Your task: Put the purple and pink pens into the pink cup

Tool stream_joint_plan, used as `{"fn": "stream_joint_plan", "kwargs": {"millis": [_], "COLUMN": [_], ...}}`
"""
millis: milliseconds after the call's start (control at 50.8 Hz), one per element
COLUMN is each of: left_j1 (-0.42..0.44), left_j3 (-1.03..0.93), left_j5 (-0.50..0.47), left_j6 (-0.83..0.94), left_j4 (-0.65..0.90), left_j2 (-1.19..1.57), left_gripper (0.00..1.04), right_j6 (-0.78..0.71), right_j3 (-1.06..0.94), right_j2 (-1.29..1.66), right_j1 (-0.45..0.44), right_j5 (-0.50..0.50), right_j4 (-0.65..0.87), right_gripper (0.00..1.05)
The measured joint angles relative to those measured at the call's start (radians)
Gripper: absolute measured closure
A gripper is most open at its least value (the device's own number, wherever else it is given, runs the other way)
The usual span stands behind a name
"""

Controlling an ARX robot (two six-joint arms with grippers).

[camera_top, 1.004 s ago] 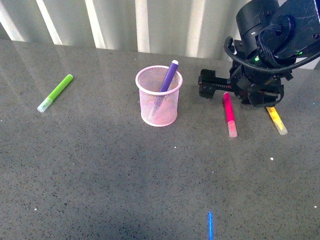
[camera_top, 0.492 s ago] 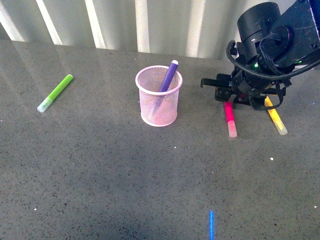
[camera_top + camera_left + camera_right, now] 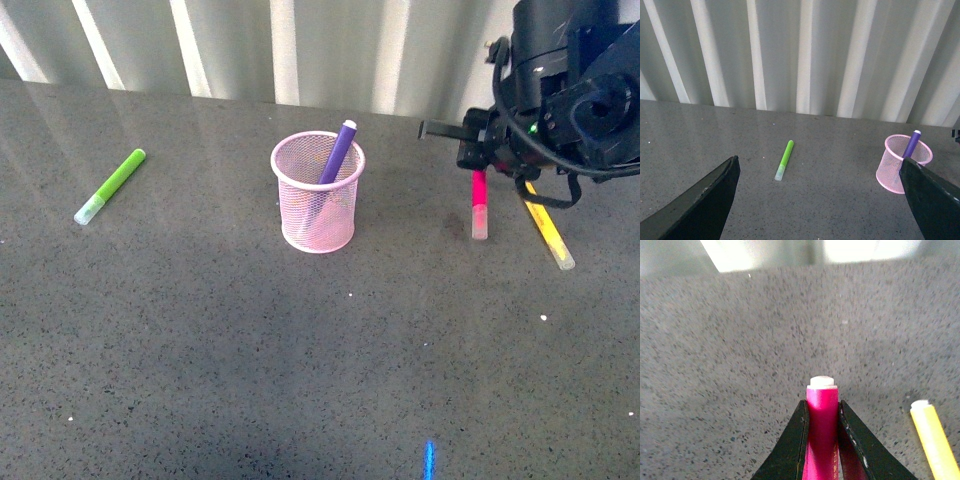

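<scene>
Pink pen (image 3: 480, 205) in right claw (image 3: 822, 405), purple pen (image 3: 339, 152) inside pink cup (image 3: 318, 215).

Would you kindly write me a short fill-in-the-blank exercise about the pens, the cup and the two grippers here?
1. The purple pen leans ____ the pink cup.
2. The right gripper has its jaws ____ on the pink pen.
3. The left gripper has its jaws ____, with nothing between them.
4. In the front view, the green marker lies to the ____ of the cup.

Missing words: inside; shut; open; left.
</scene>
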Motion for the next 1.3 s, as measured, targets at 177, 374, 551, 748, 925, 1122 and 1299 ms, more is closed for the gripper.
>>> {"fn": "stream_joint_plan", "kwargs": {"millis": [177, 374, 551, 748, 925, 1122, 1299], "left_j1": [0.000, 0.000, 0.000, 0.000, 0.000, 0.000, 0.000], "left_j3": [0.000, 0.000, 0.000, 0.000, 0.000, 0.000, 0.000], "left_j5": [0.000, 0.000, 0.000, 0.000, 0.000, 0.000, 0.000], "left_j6": [0.000, 0.000, 0.000, 0.000, 0.000, 0.000, 0.000], "left_j4": [0.000, 0.000, 0.000, 0.000, 0.000, 0.000, 0.000], "left_j2": [0.000, 0.000, 0.000, 0.000, 0.000, 0.000, 0.000], "left_gripper": [0.07, 0.07, 0.07, 0.07, 0.07, 0.07, 0.07], "right_j6": [-0.043, -0.128, -0.150, -0.172, -0.170, -0.166, -0.135], "right_j3": [-0.090, -0.233, -0.298, -0.280, -0.200, -0.086, -0.028], "right_j2": [-0.106, -0.237, -0.235, -0.188, -0.118, -0.028, 0.036], "right_j1": [-0.003, 0.027, 0.090, 0.146, 0.175, 0.194, 0.209], "right_j5": [-0.047, -0.159, -0.321, -0.386, -0.406, -0.430, -0.416], "right_j4": [0.157, 0.580, 0.798, 0.829, 0.798, 0.761, 0.735], "right_gripper": [0.93, 0.93, 0.93, 0.93, 0.93, 0.93, 0.93]}}
